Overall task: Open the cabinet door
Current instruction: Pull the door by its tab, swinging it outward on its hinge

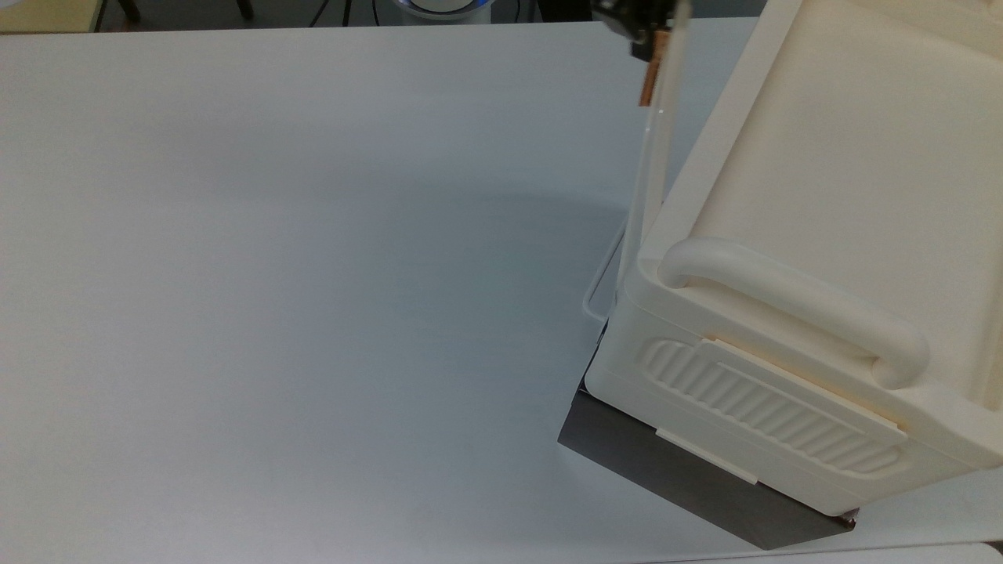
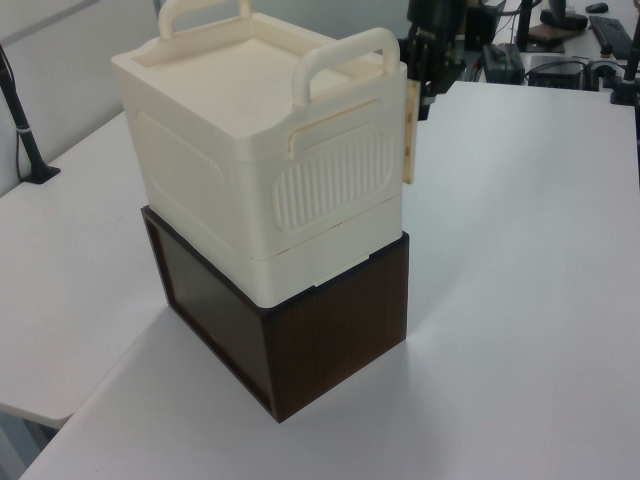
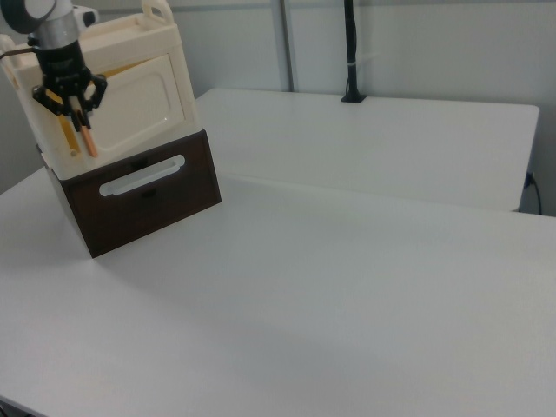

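My gripper (image 3: pixel 76 102) sits at the top of the copper-coloured bar handle (image 3: pixel 88 139), its black fingers (image 3: pixel 66 104) pinched together around the bar, and I see the same grip from above at the upper edge of the top view (image 1: pixel 644 31). In the left view the gripper (image 2: pixel 428 75) hangs just behind the cabinet's far upper corner, touching the free edge of the door.

The cabinet door (image 3: pixel 130 102) is partly open. In the right view its cream panel with the rounded-rectangle inset stands at an angle to the cabinet front, hinged on the right view's right, and a gap shows along the handle side where I can see a yellowish inner edge. From above, the door (image 1: pixel 654 157) reads as a thin pale strip swung away from the cream cabinet (image 1: pixel 831 196), joined to it near the front corner and widest apart up by the gripper. In the left view I see only the door's edge (image 2: pixel 409 135), a narrow cream slab sticking out past the cabinet's corner.

The cabinet rests on a dark brown base (image 2: pixel 320 330) with a white bar handle (image 3: pixel 141 175) on its drawer front. The ribbed side panel (image 2: pixel 330 180) and its thick rounded cream handle (image 2: pixel 345 55) face the left view. Everything stands on a white table (image 1: pixel 313 274).
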Robot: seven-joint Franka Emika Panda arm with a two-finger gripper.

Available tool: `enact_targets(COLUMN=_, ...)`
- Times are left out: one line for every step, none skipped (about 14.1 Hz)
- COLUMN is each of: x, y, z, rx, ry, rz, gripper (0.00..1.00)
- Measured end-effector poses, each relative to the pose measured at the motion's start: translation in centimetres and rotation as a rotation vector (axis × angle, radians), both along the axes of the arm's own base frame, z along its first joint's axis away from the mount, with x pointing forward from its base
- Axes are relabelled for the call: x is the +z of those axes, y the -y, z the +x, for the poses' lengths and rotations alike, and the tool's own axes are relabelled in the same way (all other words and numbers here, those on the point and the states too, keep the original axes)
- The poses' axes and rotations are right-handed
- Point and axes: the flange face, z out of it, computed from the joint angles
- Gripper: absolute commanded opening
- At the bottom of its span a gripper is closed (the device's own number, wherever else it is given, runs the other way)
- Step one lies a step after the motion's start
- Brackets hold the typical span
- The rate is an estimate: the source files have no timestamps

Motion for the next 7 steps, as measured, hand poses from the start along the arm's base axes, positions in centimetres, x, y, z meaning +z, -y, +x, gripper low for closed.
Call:
enact_targets(x=-0.1, y=2.1, z=0.3, rx=-0.042, ry=-0.026, rz=-0.01, gripper=0.68)
enact_targets(x=-0.3, y=4.6, z=0.7, rx=-0.084, ry=-0.052, rz=-0.02, gripper=0.8)
enact_targets(x=-0.4, y=7.5, z=1.1, rx=-0.131, ry=-0.078, rz=-0.029, gripper=0.87)
enact_targets(x=-0.3, y=11.9, z=1.4, rx=-0.205, ry=-0.101, rz=-0.037, gripper=0.87)
enact_targets(x=0.1, y=14.6, z=1.4, rx=-0.252, ry=-0.101, rz=-0.039, gripper=0.87)
enact_targets(x=0.8, y=17.2, z=1.2, rx=-0.297, ry=-0.091, rz=-0.038, gripper=0.87)
enact_targets(x=1.8, y=19.5, z=0.8, rx=-0.339, ry=-0.075, rz=-0.036, gripper=0.87)
